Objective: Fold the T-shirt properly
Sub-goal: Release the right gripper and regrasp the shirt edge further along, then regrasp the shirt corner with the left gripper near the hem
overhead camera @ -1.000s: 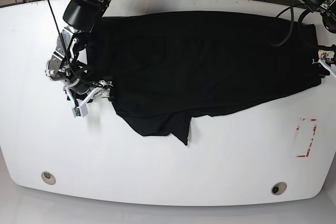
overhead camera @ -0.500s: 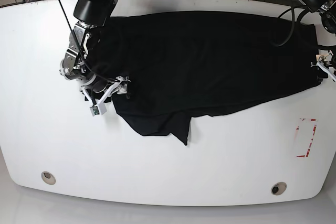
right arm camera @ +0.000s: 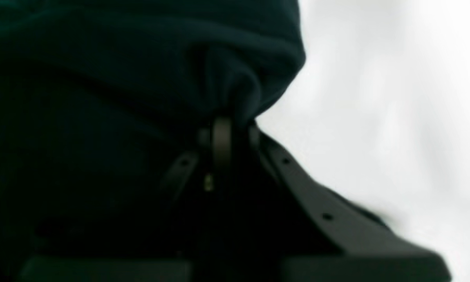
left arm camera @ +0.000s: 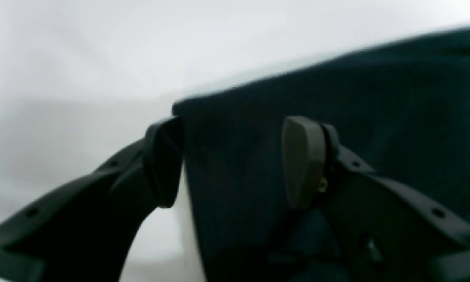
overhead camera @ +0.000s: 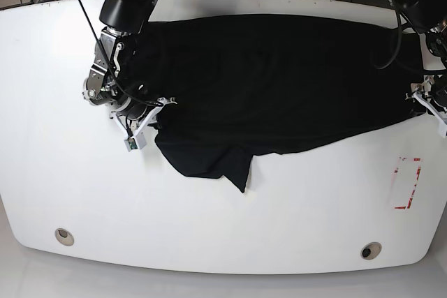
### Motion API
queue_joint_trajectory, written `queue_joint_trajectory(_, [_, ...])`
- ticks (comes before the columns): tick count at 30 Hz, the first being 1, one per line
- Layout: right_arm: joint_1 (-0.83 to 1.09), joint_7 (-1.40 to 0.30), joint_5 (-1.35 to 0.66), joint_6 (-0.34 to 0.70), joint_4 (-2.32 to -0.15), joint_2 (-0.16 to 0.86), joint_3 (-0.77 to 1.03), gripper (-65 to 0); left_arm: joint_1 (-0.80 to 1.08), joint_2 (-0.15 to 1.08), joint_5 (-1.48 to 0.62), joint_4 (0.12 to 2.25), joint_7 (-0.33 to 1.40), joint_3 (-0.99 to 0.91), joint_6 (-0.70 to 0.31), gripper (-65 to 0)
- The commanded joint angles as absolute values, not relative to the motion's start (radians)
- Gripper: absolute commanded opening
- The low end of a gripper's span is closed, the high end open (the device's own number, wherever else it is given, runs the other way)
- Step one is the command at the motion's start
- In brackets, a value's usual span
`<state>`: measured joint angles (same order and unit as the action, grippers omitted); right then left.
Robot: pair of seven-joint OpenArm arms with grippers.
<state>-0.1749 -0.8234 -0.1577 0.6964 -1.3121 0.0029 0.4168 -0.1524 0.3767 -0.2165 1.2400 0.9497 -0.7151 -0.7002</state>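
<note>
- Because the T-shirt (overhead camera: pixel 279 82) is soft, limp cloth, you should expect it to sag, stretch and bunch wherever you lift it; it lies spread lengthwise across the far half of the white table (overhead camera: pixel 223 221), with one loose flap (overhead camera: pixel 216 162) hanging toward the near edge.
- Light as it looks, the fabric probably drags on the tabletop, so a pull from one end alone is likely to rumple the middle rather than slide it flat.
- Take hold at hems and corners, where the cloth is doubled and less likely to slip out of the pads.
- At the shirt's end on the base view's left, the right gripper (right arm camera: pixel 223 129) is pressed together on a gathered fold of the fabric, which puckers into a small hood just above the fingertips in the right wrist view.
- At the opposite end, the left gripper (left arm camera: pixel 231 160) stands spread, its two pads (left arm camera: pixel 301 156) straddling a straight edge of the cloth; nothing is pinched there yet, and whether the pads touch the fabric you cannot tell.
- Judged from this layout, you need a matching grip at that edge before any lift.
- Red tape marks (overhead camera: pixel 408 183) sit on the bare table near that end, apart from the shirt.
</note>
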Motion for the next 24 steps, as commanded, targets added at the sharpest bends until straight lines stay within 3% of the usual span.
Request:
queue_joint_trajectory(1, [-0.196,-0.814,-0.162,0.698,-1.326,0.010,0.414,-64.7,-0.206,0.404,-0.193,1.196,0.915,-0.719,-0.698,-27.4])
queue_joint_trajectory(12, [-0.196,-0.814,-0.162,0.698,-1.328,0.010,0.414,-64.7,-0.289,0.447,-0.134,1.052,0.889,-0.727,-0.698,-26.9])
queue_joint_trajectory(18, [-0.194,-0.814,-0.162,0.698,-1.328,0.010,0.414,-64.7,-0.291,0.458,-0.133,0.964,0.834,-0.725,-0.698,-18.3])
queue_joint_trajectory(24, [-0.193,-0.814,-0.165,0.698,-1.328,0.010,0.414,-64.7,-0.291,0.481,-0.134,0.889,0.808,-0.720,-0.698,-18.1])
